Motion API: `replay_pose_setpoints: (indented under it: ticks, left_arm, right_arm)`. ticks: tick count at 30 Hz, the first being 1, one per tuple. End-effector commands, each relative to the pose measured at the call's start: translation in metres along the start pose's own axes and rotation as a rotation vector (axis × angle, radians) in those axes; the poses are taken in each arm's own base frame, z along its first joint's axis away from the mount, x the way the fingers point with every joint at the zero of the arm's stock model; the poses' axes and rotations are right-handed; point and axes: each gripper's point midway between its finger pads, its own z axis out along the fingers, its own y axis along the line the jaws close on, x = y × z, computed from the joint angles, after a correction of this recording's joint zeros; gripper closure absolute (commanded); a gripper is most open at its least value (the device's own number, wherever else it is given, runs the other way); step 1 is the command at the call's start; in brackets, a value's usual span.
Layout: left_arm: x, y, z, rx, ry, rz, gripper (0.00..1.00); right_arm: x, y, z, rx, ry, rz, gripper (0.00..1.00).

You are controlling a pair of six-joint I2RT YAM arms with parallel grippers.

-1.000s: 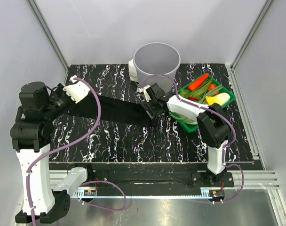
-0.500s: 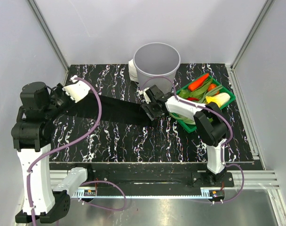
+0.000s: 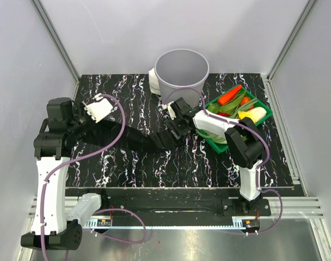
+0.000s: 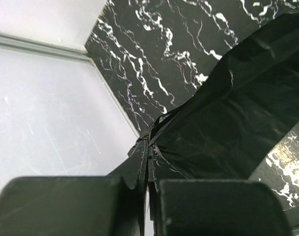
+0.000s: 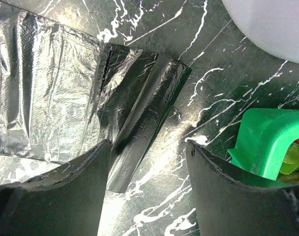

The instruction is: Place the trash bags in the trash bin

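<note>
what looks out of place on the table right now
The thin black plastic trash bag stretches crumpled across the black marbled table, outside the light-grey round plastic bin, one end pinched in the left end effector.

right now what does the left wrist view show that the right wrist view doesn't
Only left wrist: the left gripper shut on a bunched edge of the bag, and the white wall. Only right wrist: the open right gripper above the bag's folded loose end, the bin and the green basket. Both: the bag and the marbled table.
</note>
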Motion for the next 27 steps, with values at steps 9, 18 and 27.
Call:
replay_pose_setpoints:
  ticks: [9, 18, 27]
  left_arm:
    - [0.028, 0.004, 0.040, -0.053, 0.041, -0.003, 1.00]
    - [0.046, -0.002, 0.047, -0.026, 0.057, -0.027, 1.00]
    - [0.047, -0.023, 0.051, 0.044, 0.030, -0.029, 1.00]
  right_arm:
    - [-0.024, 0.011, 0.013, -0.080, -0.028, 0.032, 0.32]
    - [-0.009, 0.016, 0.024, -0.103, 0.013, 0.044, 0.33]
    - [0.005, 0.018, 0.022, -0.109, 0.041, 0.050, 0.58]
